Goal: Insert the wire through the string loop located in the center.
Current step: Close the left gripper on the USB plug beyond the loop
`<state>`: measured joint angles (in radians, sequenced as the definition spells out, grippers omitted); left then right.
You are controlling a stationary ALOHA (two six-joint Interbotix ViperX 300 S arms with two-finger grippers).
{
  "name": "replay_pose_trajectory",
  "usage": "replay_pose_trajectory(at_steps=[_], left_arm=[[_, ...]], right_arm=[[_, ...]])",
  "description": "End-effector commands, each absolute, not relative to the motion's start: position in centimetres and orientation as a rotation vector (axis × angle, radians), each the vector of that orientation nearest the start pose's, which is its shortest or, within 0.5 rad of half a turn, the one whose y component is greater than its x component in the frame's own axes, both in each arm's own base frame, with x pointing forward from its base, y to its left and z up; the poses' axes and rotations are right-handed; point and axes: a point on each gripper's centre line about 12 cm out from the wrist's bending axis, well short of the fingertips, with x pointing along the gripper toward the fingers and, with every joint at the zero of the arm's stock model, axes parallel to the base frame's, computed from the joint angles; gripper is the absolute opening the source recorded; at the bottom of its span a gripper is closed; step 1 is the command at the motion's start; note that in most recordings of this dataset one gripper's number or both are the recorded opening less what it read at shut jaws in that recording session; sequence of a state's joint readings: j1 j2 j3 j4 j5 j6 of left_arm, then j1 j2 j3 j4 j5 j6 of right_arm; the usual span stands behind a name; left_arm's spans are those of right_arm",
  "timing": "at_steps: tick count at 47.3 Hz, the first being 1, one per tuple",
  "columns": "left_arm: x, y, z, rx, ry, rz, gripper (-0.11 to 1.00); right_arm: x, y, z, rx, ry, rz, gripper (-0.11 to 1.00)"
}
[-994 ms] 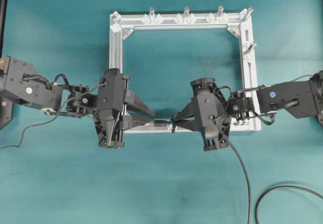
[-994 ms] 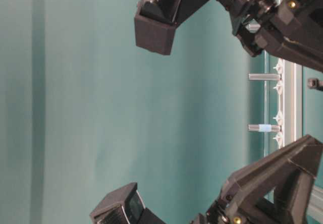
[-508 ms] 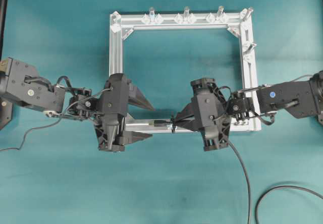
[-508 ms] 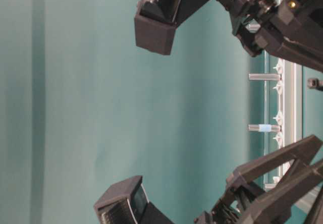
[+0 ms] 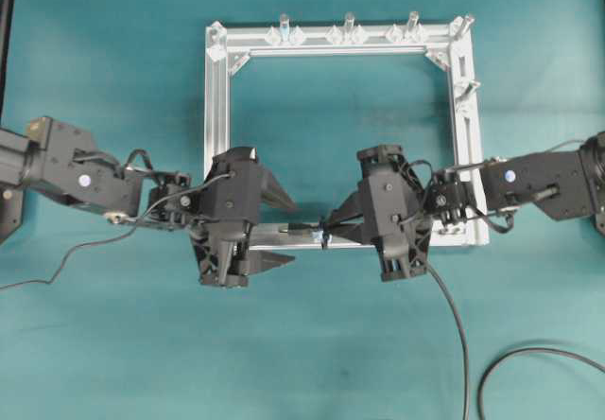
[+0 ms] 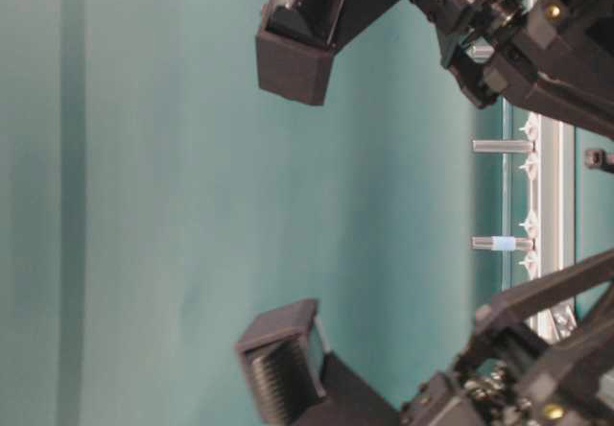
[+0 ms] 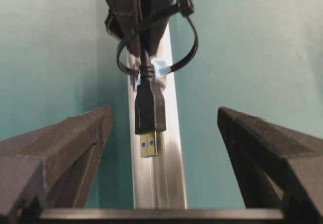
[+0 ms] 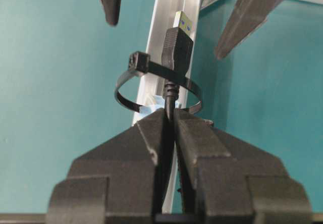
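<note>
Here the wire's plug (image 7: 150, 117) pokes through the string loop (image 7: 184, 52), gripped by the right claw (image 8: 171, 128), between the wide-open left claw's (image 7: 161, 133) fingers.

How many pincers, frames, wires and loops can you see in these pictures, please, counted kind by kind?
Pincers: 2 (left pincer, right pincer)
Aluminium frame: 1
Wire: 1
String loop: 1
Total: 5
</note>
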<state>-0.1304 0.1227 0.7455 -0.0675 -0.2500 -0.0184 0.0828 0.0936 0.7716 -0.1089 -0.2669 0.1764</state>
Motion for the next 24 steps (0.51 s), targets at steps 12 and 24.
replay_pose_trajectory(at_steps=[12, 24], left_arm=[[39.9, -5.0, 11.7, -0.031, 0.610, -0.087, 0.87], [40.2, -5.0, 12.0, -0.032, 0.601, -0.086, 0.77]], right_arm=[[38.3, 3.5, 13.6, 0.053, 0.559, 0.090, 0.07], [38.3, 3.4, 13.6, 0.053, 0.560, 0.089, 0.07]])
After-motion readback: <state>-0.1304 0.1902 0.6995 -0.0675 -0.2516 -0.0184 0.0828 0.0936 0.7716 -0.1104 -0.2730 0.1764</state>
